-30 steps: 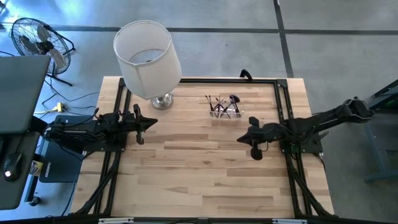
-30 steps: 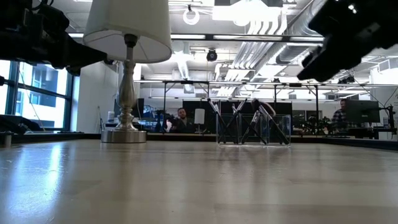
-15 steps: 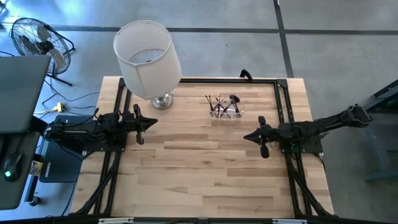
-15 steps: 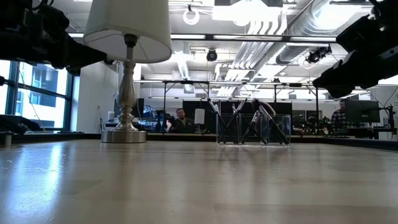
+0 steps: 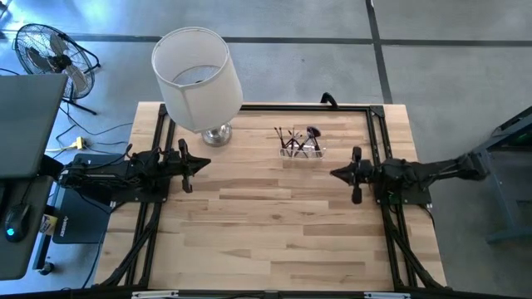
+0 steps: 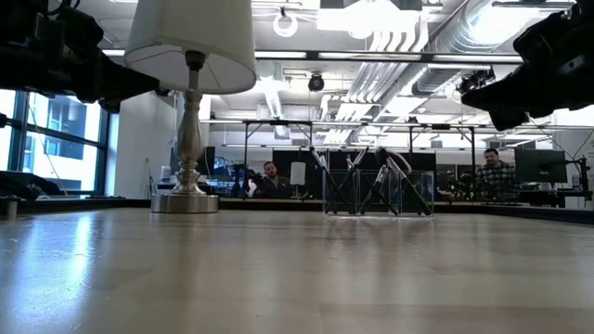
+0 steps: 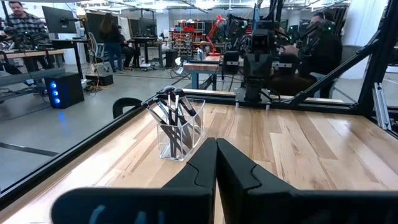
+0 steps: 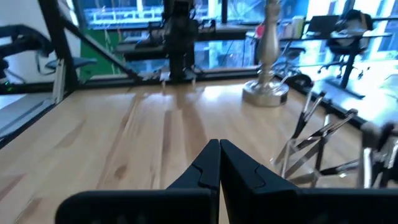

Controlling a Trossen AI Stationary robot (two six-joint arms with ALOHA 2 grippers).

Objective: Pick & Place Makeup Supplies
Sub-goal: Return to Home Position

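At the far edge of the table (image 5: 266, 232), a little right of centre, the transparent organizer (image 5: 303, 153) stands upright. The makeup brushes (image 5: 295, 137) lean inside it, their heads splayed above the rim (one head is fluffy and rounded). The organizer sits just inside the black frame rail (image 5: 283, 106) that runs along the far side.

The lamp (image 5: 198, 79) stands at the far left corner, well apart from the organizer. In the high view its shade overhangs the table's far edge.

The left gripper (image 5: 204, 164) hangs over the left side of the table, pointing toward the middle, with its fingers pressed together and nothing in them. The right gripper (image 5: 334, 173) hangs over the right side, close to the right-hand rail. Its fingers are likewise together and empty, and it is nearer than the organizer and apart from it.

Between the two grippers the wood lies bare, and the whole near half of the table is open. A fan (image 5: 50, 54) stands on the floor beyond the far left corner.
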